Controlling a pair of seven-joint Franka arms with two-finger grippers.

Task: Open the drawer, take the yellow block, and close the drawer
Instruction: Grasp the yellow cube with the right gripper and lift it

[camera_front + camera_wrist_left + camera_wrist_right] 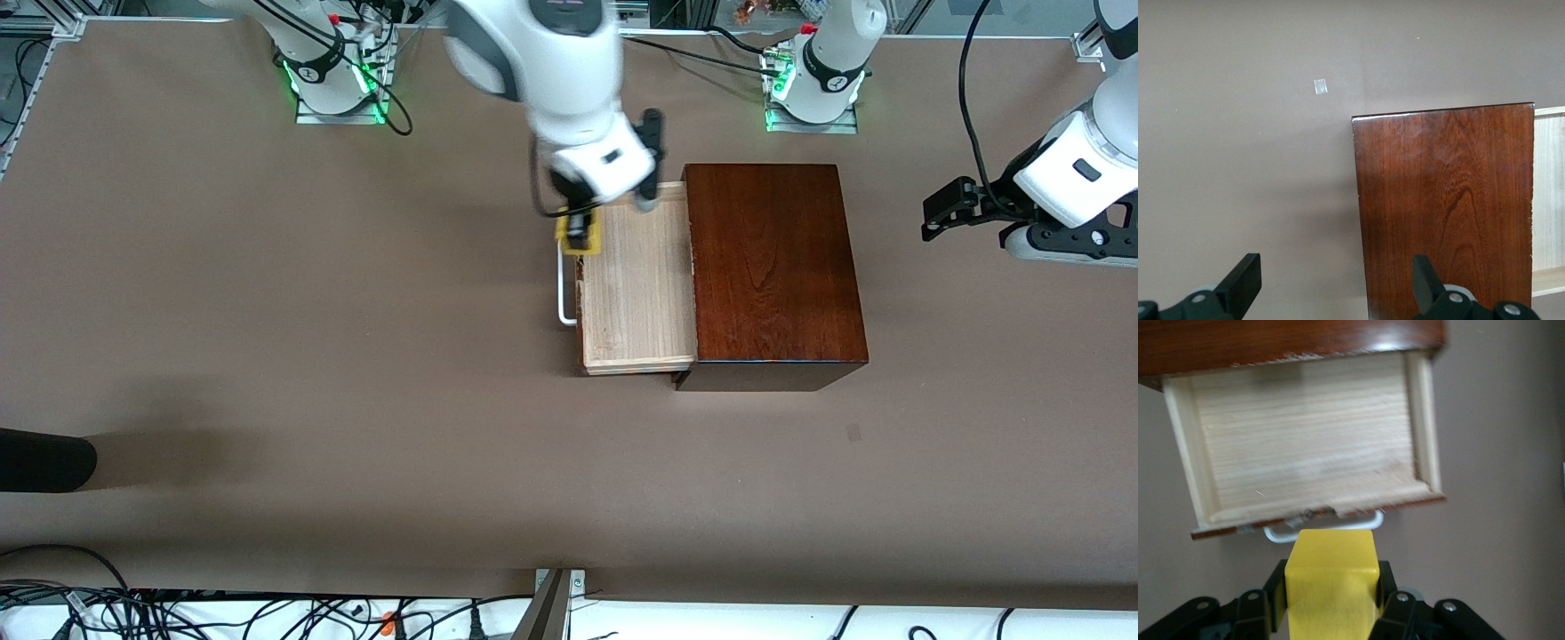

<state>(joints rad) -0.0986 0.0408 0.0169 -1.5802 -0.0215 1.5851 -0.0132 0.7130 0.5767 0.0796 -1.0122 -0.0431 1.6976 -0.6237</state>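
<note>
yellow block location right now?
The yellow block is out of the drawer, clamped in the right gripper and held in the air over the drawer's front edge, by the white loop handle.

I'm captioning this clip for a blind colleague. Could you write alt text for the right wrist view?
The right tool grips a small bright yellow cube, raised above the white loop handle of the open, empty pale-wood drawer. The drawer juts from a glossy reddish-brown wooden box.

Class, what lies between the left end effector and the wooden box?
Only bare table between the left end effector and wooden box, per the front view.
</note>
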